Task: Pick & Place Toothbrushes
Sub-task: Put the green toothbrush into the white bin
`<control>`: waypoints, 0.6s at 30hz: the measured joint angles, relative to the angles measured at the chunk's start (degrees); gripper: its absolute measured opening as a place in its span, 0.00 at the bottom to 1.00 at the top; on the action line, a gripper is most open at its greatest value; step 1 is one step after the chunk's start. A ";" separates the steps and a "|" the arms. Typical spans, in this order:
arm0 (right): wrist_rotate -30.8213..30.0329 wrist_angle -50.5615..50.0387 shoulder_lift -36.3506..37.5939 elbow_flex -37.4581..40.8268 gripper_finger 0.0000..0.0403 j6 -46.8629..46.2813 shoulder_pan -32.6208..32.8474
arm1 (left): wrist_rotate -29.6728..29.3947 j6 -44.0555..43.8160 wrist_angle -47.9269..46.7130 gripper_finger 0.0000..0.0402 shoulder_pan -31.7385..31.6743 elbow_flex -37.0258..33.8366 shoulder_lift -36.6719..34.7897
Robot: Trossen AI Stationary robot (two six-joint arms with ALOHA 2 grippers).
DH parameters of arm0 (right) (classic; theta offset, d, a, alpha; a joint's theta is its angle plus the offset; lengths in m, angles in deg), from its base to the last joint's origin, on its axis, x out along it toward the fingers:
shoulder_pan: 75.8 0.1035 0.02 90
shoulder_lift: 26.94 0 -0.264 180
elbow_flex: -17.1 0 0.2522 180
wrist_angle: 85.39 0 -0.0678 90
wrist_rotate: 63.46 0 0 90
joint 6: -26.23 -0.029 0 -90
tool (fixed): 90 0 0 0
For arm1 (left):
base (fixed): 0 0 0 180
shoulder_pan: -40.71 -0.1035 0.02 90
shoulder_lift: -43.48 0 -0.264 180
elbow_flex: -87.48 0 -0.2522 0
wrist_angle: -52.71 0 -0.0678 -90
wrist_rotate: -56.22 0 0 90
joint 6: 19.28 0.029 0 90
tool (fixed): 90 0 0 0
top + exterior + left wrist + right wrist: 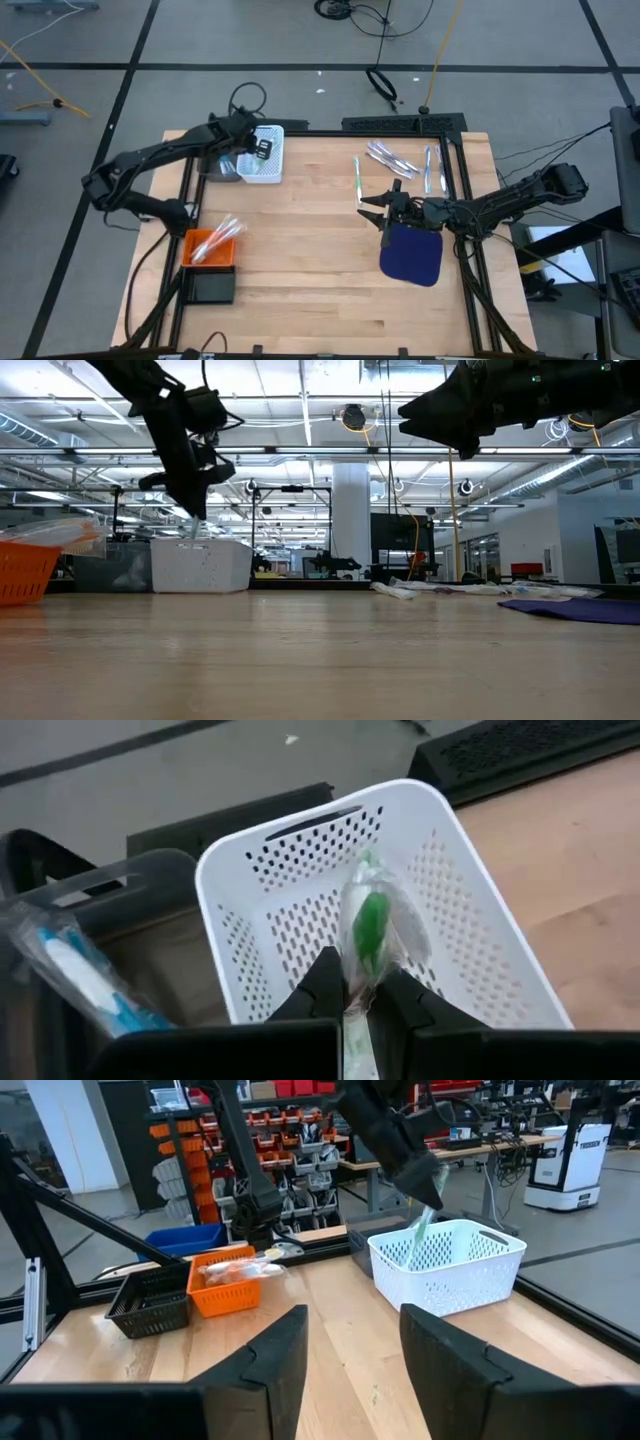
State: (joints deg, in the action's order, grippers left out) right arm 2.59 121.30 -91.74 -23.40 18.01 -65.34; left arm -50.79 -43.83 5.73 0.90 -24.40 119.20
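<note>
Left end effector [352, 995] grips a green toothbrush [370, 925] above the white basket [470, 970], release pending. Right end effector [352, 1355] hangs open mid-table. Several toothbrushes [392, 158] lie uncollected on the table [300, 250]; task judged incomplete.

Green toothbrush [420, 1232] above white basket [447, 1265]

wooden table [300, 250], white basket [268, 165], toothbrushes [392, 158], blue mat [412, 255]

green toothbrush [370, 925] handle hidden between left tool [352, 1000] fingers
</note>
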 joint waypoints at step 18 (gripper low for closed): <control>0.00 0.00 -0.02 0.00 0.37 0.12 -0.04 | 3.92 2.46 -1.81 0.20 -0.38 2.66 2.54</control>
State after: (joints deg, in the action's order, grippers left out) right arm 2.59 121.30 -91.76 -23.40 18.13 -65.38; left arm -46.87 -41.37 3.92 0.52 -21.75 121.74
